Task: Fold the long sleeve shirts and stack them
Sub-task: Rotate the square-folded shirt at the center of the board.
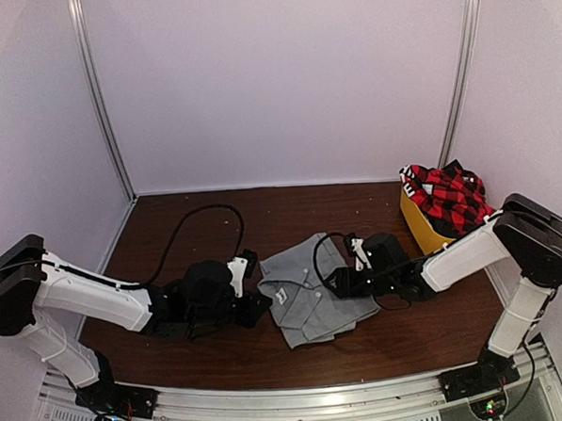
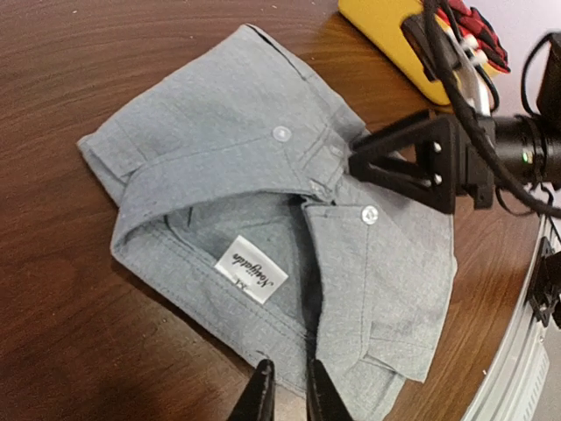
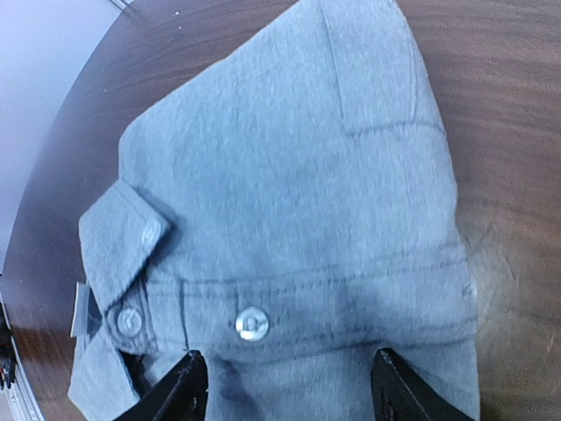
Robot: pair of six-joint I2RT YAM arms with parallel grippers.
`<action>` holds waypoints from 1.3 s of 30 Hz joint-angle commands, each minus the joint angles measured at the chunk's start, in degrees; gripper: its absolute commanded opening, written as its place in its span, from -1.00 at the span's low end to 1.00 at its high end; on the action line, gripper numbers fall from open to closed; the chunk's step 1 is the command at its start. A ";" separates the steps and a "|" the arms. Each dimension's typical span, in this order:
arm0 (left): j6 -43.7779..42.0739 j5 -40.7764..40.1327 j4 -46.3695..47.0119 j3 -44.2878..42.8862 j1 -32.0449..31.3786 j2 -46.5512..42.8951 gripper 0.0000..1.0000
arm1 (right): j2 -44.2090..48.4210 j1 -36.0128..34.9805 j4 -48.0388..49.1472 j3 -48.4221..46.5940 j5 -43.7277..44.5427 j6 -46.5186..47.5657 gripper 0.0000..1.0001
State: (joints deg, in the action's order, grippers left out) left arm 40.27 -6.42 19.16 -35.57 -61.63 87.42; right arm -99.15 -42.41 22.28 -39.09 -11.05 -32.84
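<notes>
I judge the fold on the grey shirt (image 1: pixel 309 299) nearly done. My right hand (image 3: pixel 285 390) is open over it; whether my left hand (image 2: pixel 289 399) grips, I cannot tell. Next: pinch both edges.

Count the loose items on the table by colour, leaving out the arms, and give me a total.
Grey shirt: 1
Red-and-black plaid shirt: 1
Yellow tub: 1
Total: 3
</notes>
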 commanded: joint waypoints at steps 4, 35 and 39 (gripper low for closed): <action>6.65 -0.80 -1.65 1.20 0.45 -4.34 -0.51 | 8.12 -9.39 0.88 8.50 9.56 -18.98 0.42; 8.12 3.23 -7.21 3.05 0.46 -5.00 0.74 | -22.08 8.73 -52.70 -53.36 -17.67 44.39 0.99; 8.13 2.15 -8.17 3.20 0.51 -5.54 0.74 | -28.88 9.90 -62.67 -61.70 -23.34 49.33 0.95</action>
State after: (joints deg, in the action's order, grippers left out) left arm 48.99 -3.03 11.66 -33.08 -61.45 82.81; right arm -124.11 -34.15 -27.90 -95.13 -26.09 8.29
